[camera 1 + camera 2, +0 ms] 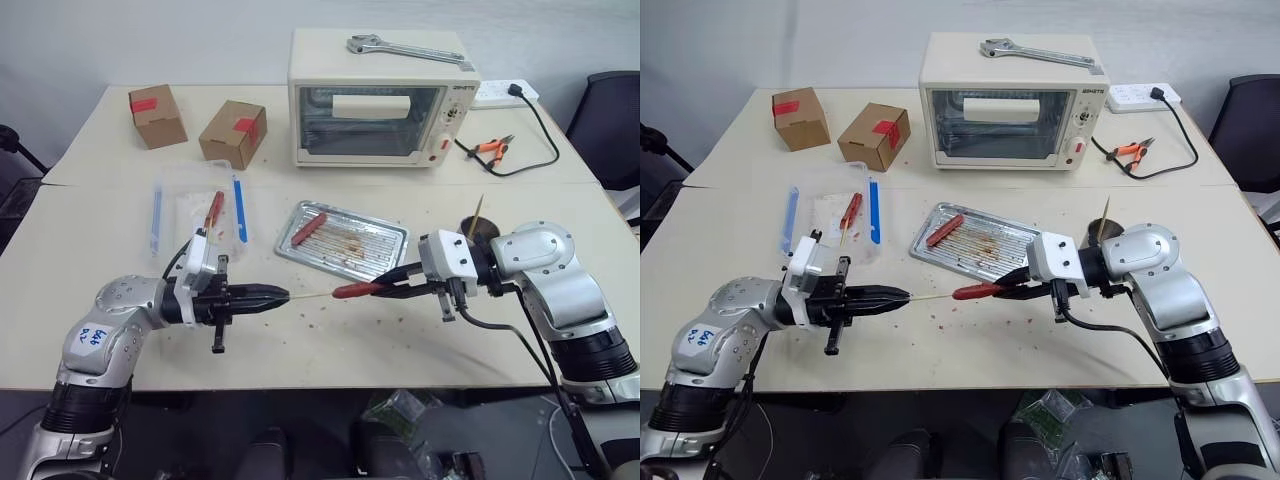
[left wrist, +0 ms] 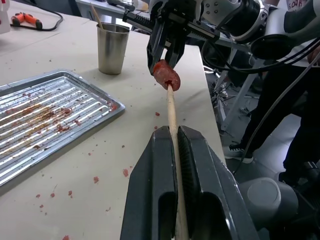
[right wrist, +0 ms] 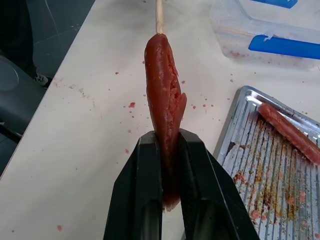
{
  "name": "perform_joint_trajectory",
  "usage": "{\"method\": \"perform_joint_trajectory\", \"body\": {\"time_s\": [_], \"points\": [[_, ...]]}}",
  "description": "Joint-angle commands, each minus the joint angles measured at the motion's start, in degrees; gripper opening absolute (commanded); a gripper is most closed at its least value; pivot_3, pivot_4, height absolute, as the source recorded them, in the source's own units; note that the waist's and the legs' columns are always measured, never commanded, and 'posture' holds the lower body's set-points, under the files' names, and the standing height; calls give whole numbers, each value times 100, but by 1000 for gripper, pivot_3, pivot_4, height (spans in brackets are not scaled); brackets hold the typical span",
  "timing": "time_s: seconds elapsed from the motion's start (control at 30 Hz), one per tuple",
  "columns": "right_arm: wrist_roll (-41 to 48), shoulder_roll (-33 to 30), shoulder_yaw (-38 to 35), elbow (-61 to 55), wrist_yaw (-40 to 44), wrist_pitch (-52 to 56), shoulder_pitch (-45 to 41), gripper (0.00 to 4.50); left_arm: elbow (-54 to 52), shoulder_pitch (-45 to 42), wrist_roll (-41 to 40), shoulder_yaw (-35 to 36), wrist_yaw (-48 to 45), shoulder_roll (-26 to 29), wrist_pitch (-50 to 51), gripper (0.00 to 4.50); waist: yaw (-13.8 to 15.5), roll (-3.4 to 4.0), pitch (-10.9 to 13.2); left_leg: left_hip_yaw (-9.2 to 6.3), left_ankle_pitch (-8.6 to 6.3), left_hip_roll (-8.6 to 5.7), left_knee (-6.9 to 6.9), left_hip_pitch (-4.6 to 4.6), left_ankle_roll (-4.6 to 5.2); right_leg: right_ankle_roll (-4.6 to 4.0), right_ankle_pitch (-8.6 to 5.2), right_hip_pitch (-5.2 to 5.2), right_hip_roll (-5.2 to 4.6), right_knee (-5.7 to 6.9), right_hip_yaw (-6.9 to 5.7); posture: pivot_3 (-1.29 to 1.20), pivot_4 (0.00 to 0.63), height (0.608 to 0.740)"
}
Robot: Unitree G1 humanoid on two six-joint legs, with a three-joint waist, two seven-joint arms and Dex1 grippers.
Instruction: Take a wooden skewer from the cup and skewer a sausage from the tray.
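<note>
Your wooden skewer (image 1: pixel 312 295) hangs level above the desk (image 1: pixel 110 240), between the two arms, with its tip already entered into the end of the sausage (image 1: pixel 357 290). The left gripper (image 1: pixel 283 294) has its jaws clamped together on the skewer's back end; the right gripper (image 1: pixel 388 287) has its jaws clamped on the sausage, near the end away from the stick. Judge the stick as light and stiff along its length but quick to snap if you bend it sideways, so push straight down its axis. The sausage looks soft and greasy: in the right wrist view it bulges and its skin is torn, so squeeze no harder or it may split. Just behind lies the tray (image 1: pixel 390 240) with a second sausage (image 1: pixel 309 227) on it. The cup (image 1: pixel 478 227) stands behind the right arm, one skewer left in it.
</note>
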Motion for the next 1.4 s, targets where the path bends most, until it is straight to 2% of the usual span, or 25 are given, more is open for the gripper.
{"method": "perform_joint_trajectory", "body": {"time_s": [0.03, 0.53, 0.83, 1.4], "points": [[125, -45, 11, -285, -5, 36, -59, 201, -71, -88, 3, 11, -8, -52, -93, 0, 0, 0, 0, 0, 0, 0, 0, 0, 0, 0, 0, 0, 0, 0, 0, 0, 150, 740], [92, -95, 29, -221, 7, 2, -28, 201, -111, -58, -52, 84, -146, 15, -37, 0, 1, 0, 0, -5, 0, 0, 6, -1, 0, 0, 0, 1, 0, 2, -5, 0, 150, 740], [119, -13, 121, -305, -44, 100, -124, 201, -139, -104, 2, -140, -191, -85, -32, 0, 1, 0, 0, -7, 0, 0, 10, -2, 0, 0, 0, 3, 0, 3, -6, 0, 150, 740], [153, 254, 357, -591, -123, 388, -342, 201, 121, -540, 382, -750, -132, -754, -146, 0, 8, 0, 0, -12, -2, -2, 28, -7, 3, 0, 0, 4, 0, 9, -13, 0, 150, 740]]}}
